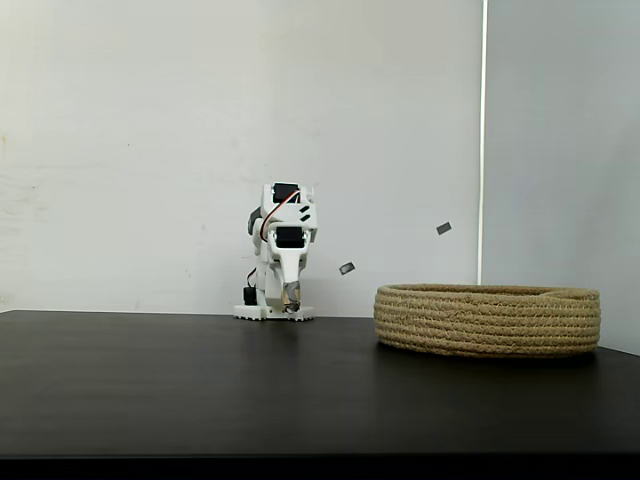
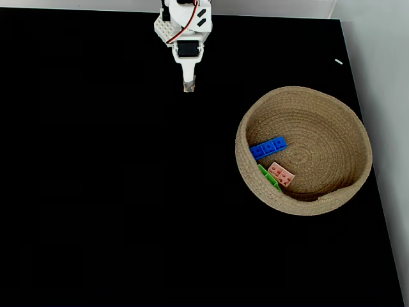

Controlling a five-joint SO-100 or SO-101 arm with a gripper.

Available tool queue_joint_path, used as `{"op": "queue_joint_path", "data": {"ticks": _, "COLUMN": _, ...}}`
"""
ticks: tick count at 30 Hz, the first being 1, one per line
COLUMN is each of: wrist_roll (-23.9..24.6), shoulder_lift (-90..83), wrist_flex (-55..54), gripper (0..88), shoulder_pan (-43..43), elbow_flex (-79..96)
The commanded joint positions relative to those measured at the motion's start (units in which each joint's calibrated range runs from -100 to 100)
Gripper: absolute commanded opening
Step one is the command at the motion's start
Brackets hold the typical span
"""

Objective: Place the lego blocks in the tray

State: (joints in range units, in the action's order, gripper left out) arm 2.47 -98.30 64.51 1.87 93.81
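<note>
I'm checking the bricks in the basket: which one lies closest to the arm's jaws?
The long blue studded brick. In the top-down fixed view it sits highest in the coiled rope basket, with the green brick and pink brick below it.

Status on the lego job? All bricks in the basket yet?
Looks done. In the fixed view from above, the blue brick, the green brick and the pink brick all lie inside the rope basket. Nothing is in hand: the gripper is folded back near the arm's base, away from the basket, with no brick between its fingers. No brick is on the black table, so nothing appears left.
</note>
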Motion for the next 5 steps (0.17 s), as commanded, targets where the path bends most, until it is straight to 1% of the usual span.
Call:
{"op": "queue_joint_path", "data": {"ticks": 1, "wrist_roll": 0.24, "shoulder_lift": -0.49, "wrist_flex": -0.33, "gripper": 0.2, "shoulder_pan": -0.14, "elbow_flex": 0.08}}
{"op": "queue_joint_path", "data": {"ticks": 5, "wrist_roll": 0.29, "shoulder_lift": -0.49, "wrist_flex": -0.33, "gripper": 0.2, "shoulder_pan": -0.14, "elbow_flex": 0.08}}
